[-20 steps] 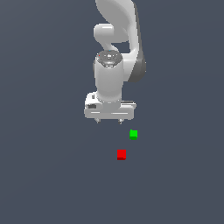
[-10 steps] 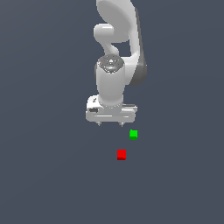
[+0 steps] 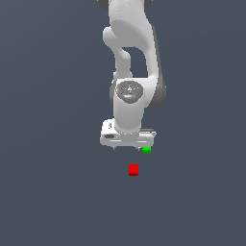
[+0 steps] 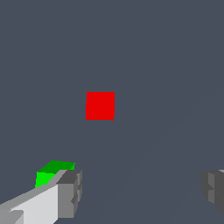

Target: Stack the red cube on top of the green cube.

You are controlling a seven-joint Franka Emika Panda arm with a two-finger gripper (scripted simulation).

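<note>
The red cube lies on the dark floor, just in front of the white arm in the exterior view; the wrist view shows the red cube from above, untouched. The green cube sits a little behind it toward the exterior view's right, partly covered by the hand; in the wrist view the green cube peeks out behind one finger. My gripper hovers above the floor near the green cube, open, nothing between its fingers. In the wrist view the gripper shows both fingertips wide apart.
A plain dark grey floor surrounds the two cubes. The arm's white links rise behind the cubes in the exterior view.
The arm has come forward and lower in the exterior view, so the hand now overlaps the green cube's edge. Both cubes have stayed put.
</note>
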